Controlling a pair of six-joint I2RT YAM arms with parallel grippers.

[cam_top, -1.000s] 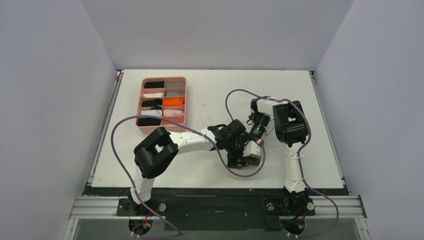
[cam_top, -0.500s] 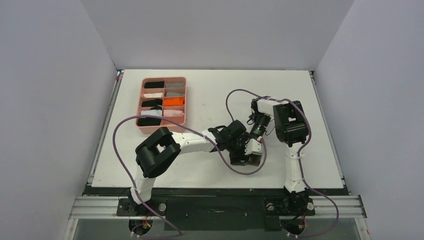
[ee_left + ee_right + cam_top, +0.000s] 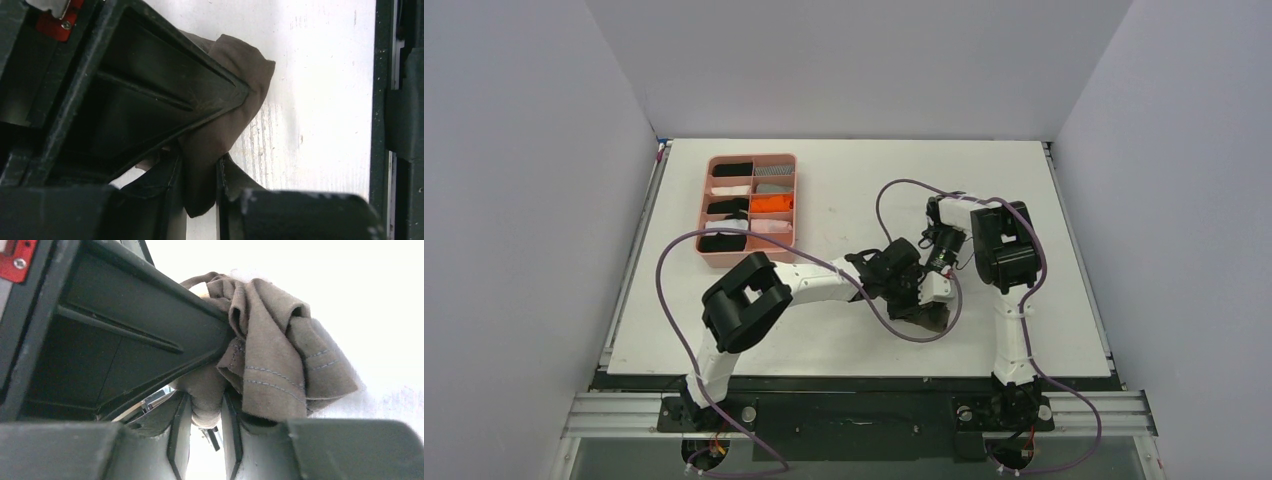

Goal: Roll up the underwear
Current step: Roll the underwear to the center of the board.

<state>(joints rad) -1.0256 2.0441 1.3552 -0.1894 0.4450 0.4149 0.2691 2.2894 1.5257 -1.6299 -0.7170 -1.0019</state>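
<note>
The underwear (image 3: 929,319) sits bunched on the white surface (image 3: 854,180), toward 5 o'clock from its middle in the overhead view and well apart from the tray. Both arms meet over it. The left tool (image 3: 912,303) reaches in from 9 o'clock and the right tool (image 3: 936,292) from 12 o'clock. In the left wrist view the left tool (image 3: 197,175) stands narrow, with a fold of the grey-brown underwear (image 3: 235,100) pinched between its fingers. In the right wrist view the right tool (image 3: 205,415) is just as narrow and grips a hanging fold of the underwear (image 3: 270,365), with stitched hems crumpled beside it. The cloth looks gathered into a loose wad, not a tidy roll, so the step in hand appears to be tightening and shaping it. To do that well, one tool should anchor its fold low against the surface while the other turns its edge over and inward, keeping the cloth taut between them. Neither should lift high, or the layers may fall open. The beige waistband cannot be made out here. At 10 o'clock lies the pink tray (image 3: 753,157), split into two columns of five compartments. Each compartment but the bottom right one holds a small rolled cloth (image 3: 773,204): black, white, grey striped, grey, orange and pale pink ones show.
</note>
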